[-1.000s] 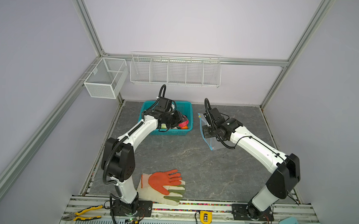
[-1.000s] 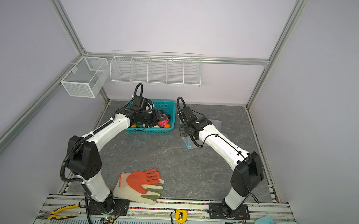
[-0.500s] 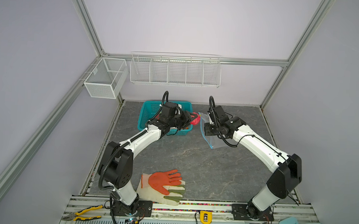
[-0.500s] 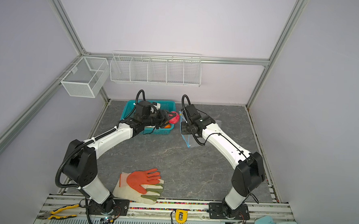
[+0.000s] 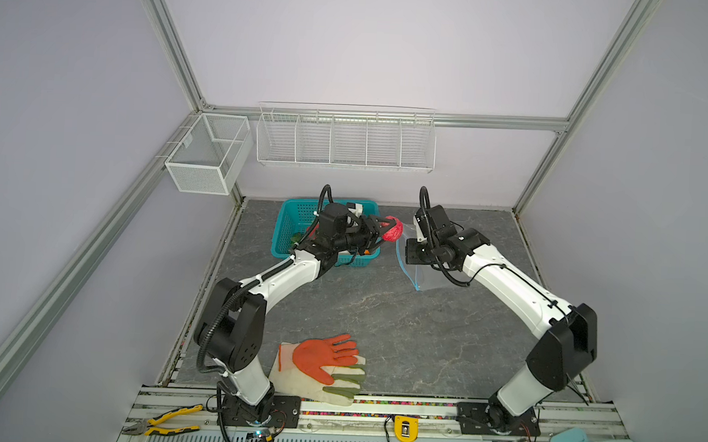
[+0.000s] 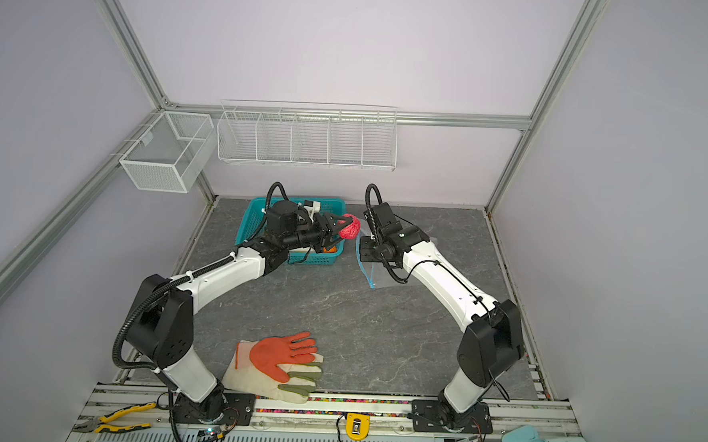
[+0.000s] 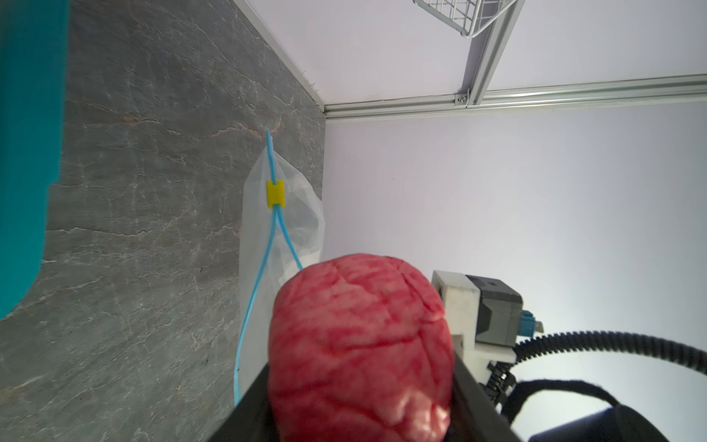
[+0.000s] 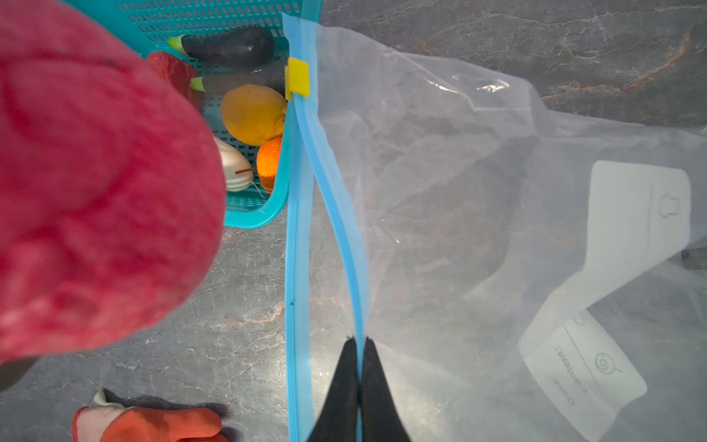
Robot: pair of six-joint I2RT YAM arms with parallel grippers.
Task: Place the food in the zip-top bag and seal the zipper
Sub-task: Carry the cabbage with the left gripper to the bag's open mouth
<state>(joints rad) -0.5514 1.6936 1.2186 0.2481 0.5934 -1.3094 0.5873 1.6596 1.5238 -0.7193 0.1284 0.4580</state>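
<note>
Teal basket point(image 5: 292, 223) of mixed food point(image 8: 252, 114); left jaws tight around red piece point(image 5: 392, 235), right jaws tight on bag's point(image 8: 459, 191) zipper point(image 8: 298, 248).

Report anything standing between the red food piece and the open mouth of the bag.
Nothing visible does. The red food piece, in the left gripper, hangs beside the mouth of the zip-top bag, which the right gripper holds open by one lip of the zipper.

One zip-top bag point(image 8: 478, 199), one basket point(image 5: 292, 221), two gloves point(image 5: 320, 363), two wire racks point(image 5: 345, 146)
</note>
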